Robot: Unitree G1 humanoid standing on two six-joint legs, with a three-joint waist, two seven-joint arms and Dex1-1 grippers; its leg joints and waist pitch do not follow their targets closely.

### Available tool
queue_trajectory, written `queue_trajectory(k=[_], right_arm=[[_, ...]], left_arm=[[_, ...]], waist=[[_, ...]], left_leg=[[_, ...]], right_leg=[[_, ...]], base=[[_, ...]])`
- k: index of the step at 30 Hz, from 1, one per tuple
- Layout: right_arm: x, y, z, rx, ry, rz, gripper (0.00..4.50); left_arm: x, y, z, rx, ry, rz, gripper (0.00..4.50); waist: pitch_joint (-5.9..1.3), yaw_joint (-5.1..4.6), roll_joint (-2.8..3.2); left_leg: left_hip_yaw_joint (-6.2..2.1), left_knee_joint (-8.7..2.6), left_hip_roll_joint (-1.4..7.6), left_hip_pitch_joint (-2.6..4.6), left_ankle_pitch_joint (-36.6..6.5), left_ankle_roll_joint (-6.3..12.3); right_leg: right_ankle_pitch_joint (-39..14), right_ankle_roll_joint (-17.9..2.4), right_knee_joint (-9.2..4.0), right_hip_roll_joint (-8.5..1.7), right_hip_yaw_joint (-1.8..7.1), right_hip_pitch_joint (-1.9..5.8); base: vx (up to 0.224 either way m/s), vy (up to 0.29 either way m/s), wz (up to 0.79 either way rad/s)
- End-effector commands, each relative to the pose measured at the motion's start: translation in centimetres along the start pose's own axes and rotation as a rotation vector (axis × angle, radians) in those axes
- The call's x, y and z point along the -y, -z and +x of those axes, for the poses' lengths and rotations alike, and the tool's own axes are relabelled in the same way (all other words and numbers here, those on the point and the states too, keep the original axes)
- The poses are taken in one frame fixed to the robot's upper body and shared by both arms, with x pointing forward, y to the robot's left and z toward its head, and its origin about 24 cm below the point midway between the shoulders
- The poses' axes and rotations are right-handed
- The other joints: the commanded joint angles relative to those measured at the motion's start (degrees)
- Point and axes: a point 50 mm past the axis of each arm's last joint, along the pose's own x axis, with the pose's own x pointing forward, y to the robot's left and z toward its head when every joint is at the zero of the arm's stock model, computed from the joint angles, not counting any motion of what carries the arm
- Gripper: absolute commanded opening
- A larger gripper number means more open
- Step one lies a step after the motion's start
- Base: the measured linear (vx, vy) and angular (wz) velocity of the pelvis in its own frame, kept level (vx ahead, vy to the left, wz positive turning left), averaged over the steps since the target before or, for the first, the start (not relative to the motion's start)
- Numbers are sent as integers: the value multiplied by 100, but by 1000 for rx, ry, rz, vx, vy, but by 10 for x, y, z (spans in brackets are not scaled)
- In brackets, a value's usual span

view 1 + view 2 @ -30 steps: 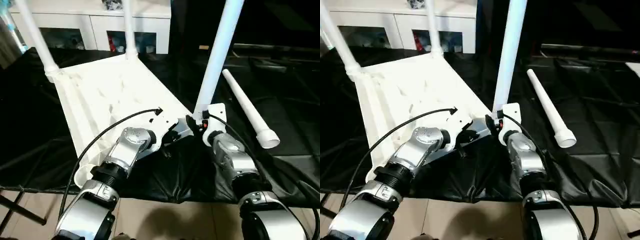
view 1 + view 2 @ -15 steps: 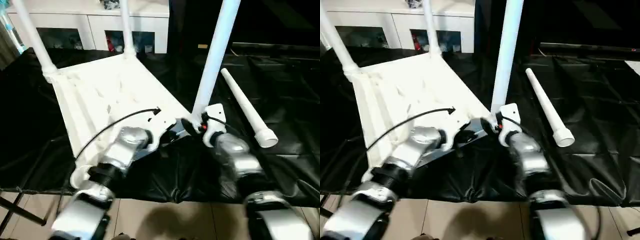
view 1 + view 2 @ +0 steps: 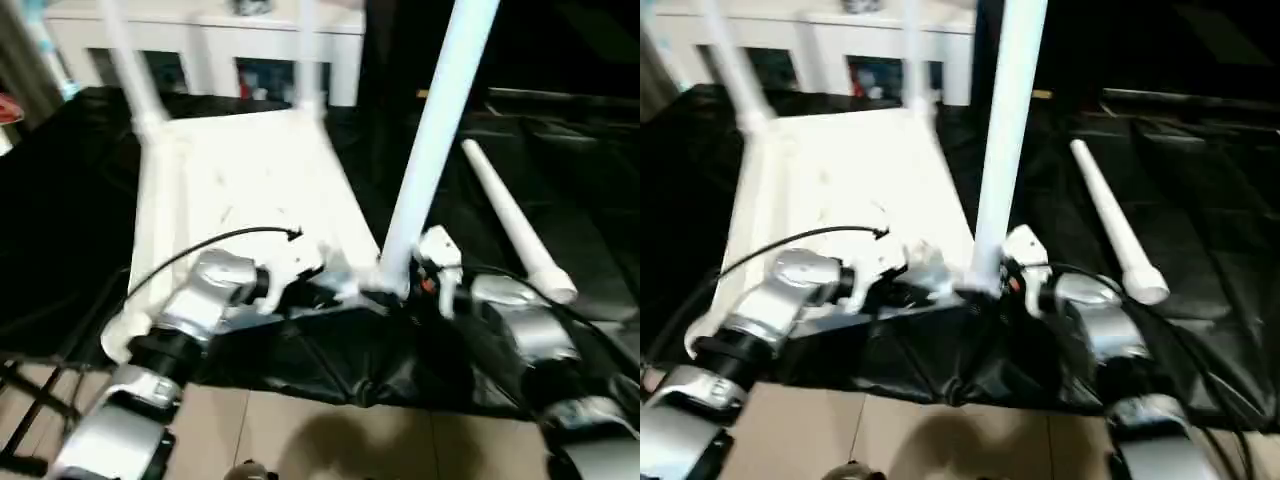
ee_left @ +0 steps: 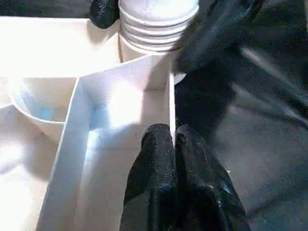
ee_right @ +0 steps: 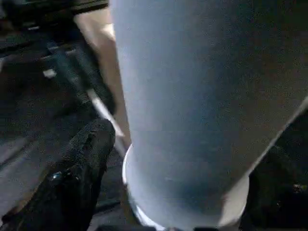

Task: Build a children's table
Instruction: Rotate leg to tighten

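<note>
Tabletop [image 3: 240, 190] has swung clockwise since the earlier frame. Left gripper [image 4: 172, 139] pinched on its rim rib, steadying it. Right gripper [image 5: 159, 192] straddles the near leg [image 3: 435, 130], jaws apart, to seat it.

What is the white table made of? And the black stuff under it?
The table top and legs look like smooth white plastic: the underside shows thin moulded ribs and the leg end has moulded rings. The black cover looks like thin, slightly shiny sheeting, plastic or cloth, since it wrinkles and folds.
</note>
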Motion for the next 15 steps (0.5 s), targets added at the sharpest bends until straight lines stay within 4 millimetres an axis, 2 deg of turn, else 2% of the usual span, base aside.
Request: queue_trajectory(k=[1, 3, 7, 8, 9, 15], right_arm=[[-18, -9, 12, 7, -192, -31, 387], [-20, -8, 9, -4, -226, -23, 387], [-24, -7, 4, -29, -274, -9, 350], [-24, -6, 4, -30, -276, -9, 339], [-26, -6, 3, -41, -291, -5, 339], [-31, -4, 4, -50, -302, 2, 296]], left_arm=[[5, -20, 7, 35, 91, 96, 0], [4, -18, 4, 23, 100, 100, 0], [3, -15, 0, 9, 127, 104, 0], [3, -15, 0, 9, 129, 104, 0], [4, -14, -2, 3, 144, 105, 0], [3, -11, -5, -7, 143, 106, 0]], waist=[[-423, -10, -23], [-416, 10, -18], [-410, 23, -23], [-408, 27, -18], [-418, 25, -18], [-420, 30, -31]], left_leg=[[-211, -352, 502, 100, -733, 595], [-214, -357, 500, 106, -772, 572], [-223, -364, 491, 96, -796, 498], [-219, -364, 499, 115, -838, 479], [-226, -363, 494, 99, -812, 461], [-229, -362, 491, 89, -765, 450]], right_leg=[[-1514, -770, -396, -683, 437, 321], [-1602, -734, -417, -685, 437, 315], [-1770, -671, -436, -686, 428, 328], [-1834, -648, -446, -694, 436, 308], [-1831, -642, -440, -700, 430, 328], [-1794, -610, -435, -697, 427, 324]], base=[[0, 0, 0], [0, 0, 0], [0, 0, 0], [0, 0, 0], [0, 0, 0], [0, 0, 0]])
